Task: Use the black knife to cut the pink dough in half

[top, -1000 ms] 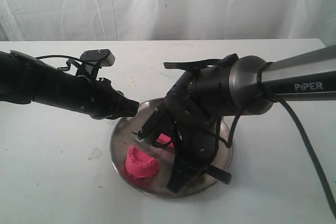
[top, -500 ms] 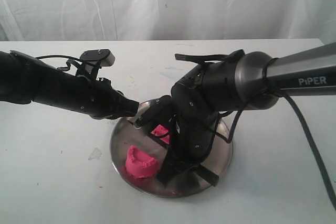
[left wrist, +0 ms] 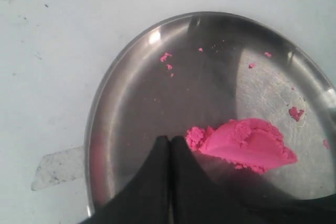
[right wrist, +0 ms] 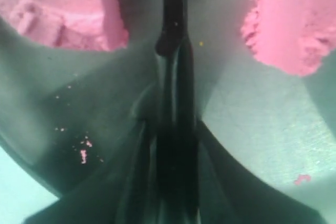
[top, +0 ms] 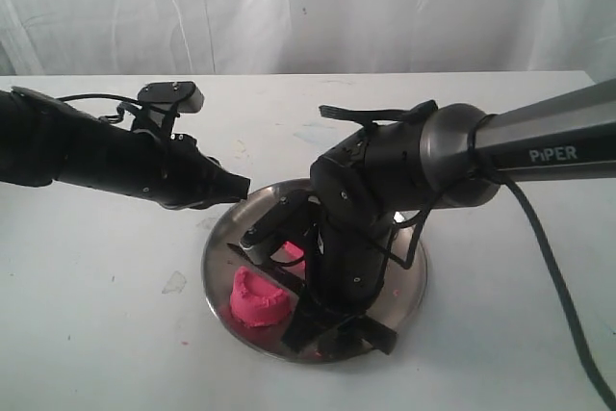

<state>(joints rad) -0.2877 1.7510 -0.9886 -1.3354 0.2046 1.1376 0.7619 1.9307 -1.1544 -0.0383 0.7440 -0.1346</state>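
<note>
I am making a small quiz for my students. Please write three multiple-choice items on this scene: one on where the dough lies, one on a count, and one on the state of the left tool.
1. Where does the dough lie?
A. on the plate
B. on a cloth
C. in a bowl

2. How many big dough pieces are there?
A. one
B. two
C. four

3. The left tool is:
A. wide open
B. shut, empty
C. shut on dough

Answers:
1 A: the pink pieces rest on the steel plate.
2 B: the right wrist view shows one piece on each side of the knife.
3 B: its fingertips meet with nothing between them.
</note>
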